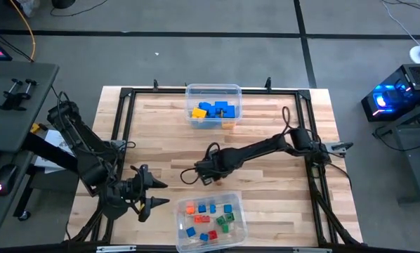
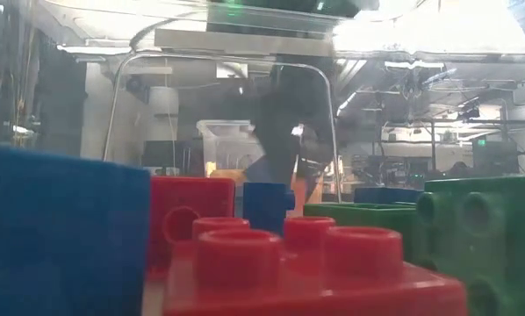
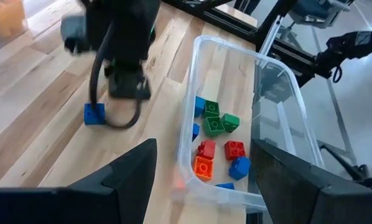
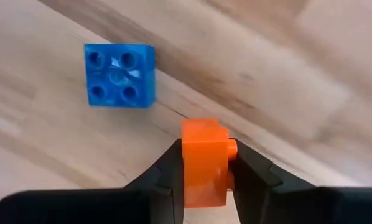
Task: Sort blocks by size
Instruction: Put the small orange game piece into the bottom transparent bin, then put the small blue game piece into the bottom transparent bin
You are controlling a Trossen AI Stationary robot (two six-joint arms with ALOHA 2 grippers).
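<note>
My right gripper is at the table's middle, pointing down, shut on a small orange block. A small blue four-stud block lies studs up on the wood just beside it; it also shows in the left wrist view. My left gripper waits open and empty at the near left, beside the near clear bin, which holds several tiny blocks in red, green, blue and orange. The far clear bin holds larger blue and yellow blocks. My right gripper pinches the orange block's two opposite sides between its two fingers, coming from above and pointing down at the table. A stud on the block points sideways toward one finger. Whether the block is clear of the wood, I cannot tell.
A black frame runs around the wooden tabletop. Bare wood lies between the two bins and to the left of my right gripper. In the low view, tiny blocks in the near bin fill the foreground.
</note>
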